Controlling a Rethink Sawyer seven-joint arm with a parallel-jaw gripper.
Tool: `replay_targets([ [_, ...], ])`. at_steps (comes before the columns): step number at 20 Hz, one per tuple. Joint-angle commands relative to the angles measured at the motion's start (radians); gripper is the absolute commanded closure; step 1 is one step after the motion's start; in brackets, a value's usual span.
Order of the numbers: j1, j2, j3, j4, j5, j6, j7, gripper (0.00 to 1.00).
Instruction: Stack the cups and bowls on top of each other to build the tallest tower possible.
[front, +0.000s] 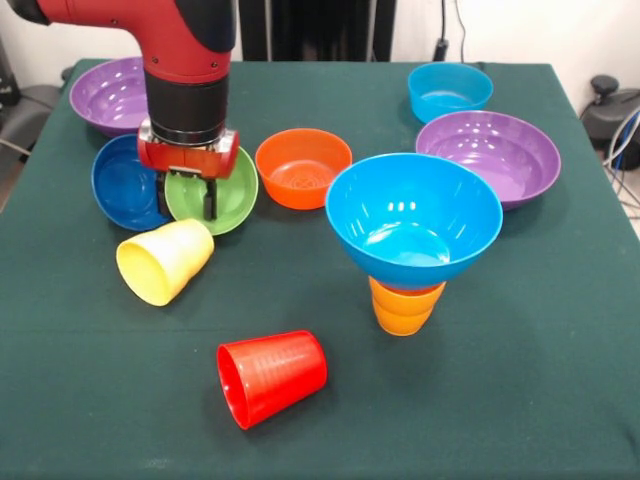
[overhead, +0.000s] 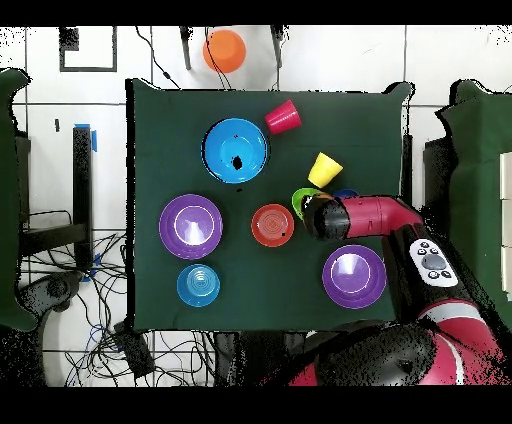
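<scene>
The claw (front: 186, 196) hangs straight down over the green bowl (front: 225, 195), its dark fingers (front: 210, 198) reaching into the bowl's left part near the rim that meets the dark blue bowl (front: 125, 183); it is open, the fingers spread well apart. The arm (front: 185, 60) comes in level from the left at the top, bends at an elbow and drops vertically through a black wrist to a red flange above the claw; from overhead the arm (overhead: 365, 216) lies level across the table's (front: 500, 400) side, pointing at the green bowl (overhead: 302, 198). The green and dark blue bowls touch, both open side up. Just in front of them the yellow cup (front: 165, 260) lies on its side, mouth toward the lower left. The orange bowl (front: 303, 168) stands upright just right of the green one. A purple bowl (front: 110, 93) sits behind the arm at the far left corner. The red cup (front: 272, 376) lies on its side near the front, mouth to the left, well apart from the rest. To the right stands the tower (front: 410, 250): the orange cup (front: 405, 308), mouth up, bears the large blue bowl (front: 413, 215) upright. Behind it rest the second purple bowl (front: 490, 155) and the cyan bowl (front: 450, 90).
</scene>
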Motion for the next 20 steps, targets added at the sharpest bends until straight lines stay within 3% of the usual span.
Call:
replay_targets([
  [1, 0.005, 0.184, -0.014, -0.100, -0.078, -0.110, 0.007, 1.00],
  [7, -0.017, 0.163, 0.015, -0.098, -0.047, -0.050, -0.035, 1.00],
  [14, -0.062, 0.048, 0.068, -0.030, 0.004, 0.022, -0.117, 1.00],
  [17, -0.104, -0.063, 0.108, 0.045, 0.058, 0.105, -0.177, 1.00],
  [20, -0.104, -0.153, 0.115, 0.075, 0.080, 0.164, -0.197, 1.00],
])
